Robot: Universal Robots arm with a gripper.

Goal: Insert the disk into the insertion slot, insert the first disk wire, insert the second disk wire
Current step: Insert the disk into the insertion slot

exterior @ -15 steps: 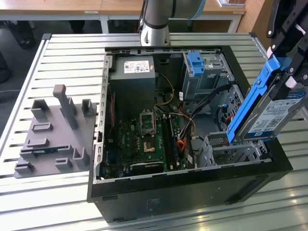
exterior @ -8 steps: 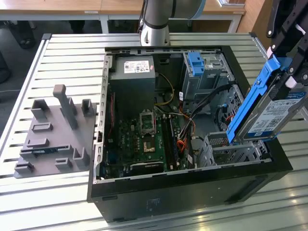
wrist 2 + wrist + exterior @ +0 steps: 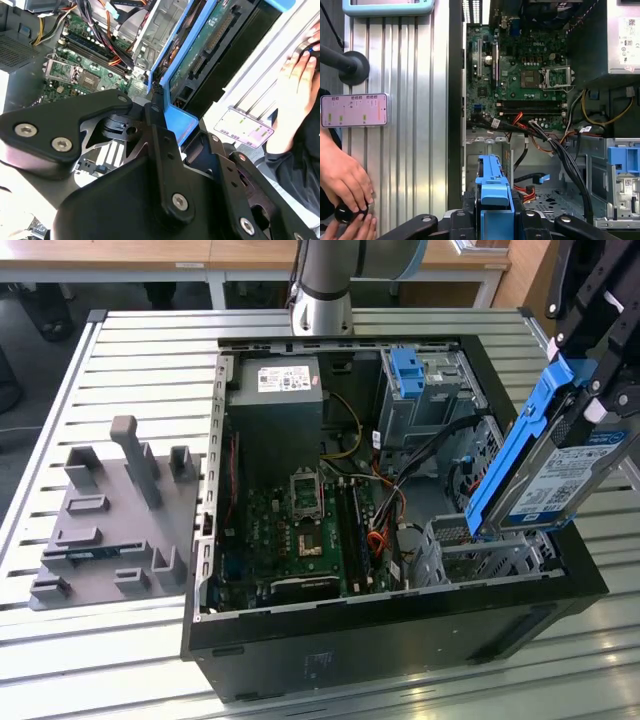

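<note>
My gripper is shut on the disk, a silver drive with a white label in a bright blue carrier. The disk hangs tilted over the front corner of the open computer case at the exterior view's right. Its lower end sits just above the insertion slot, a low grey perforated cage. In the second wrist view the disk's green underside rises from my gripper. The first wrist view has the blue carrier in my gripper, with the perforated slot beside it. Loose black and orange wires lie near the cage.
A taller grey bay with a blue latch stands behind the cage. The motherboard and power supply fill the case. A grey fixture plate lies at the exterior view's left. A person's hand and a phone rest on the slatted table.
</note>
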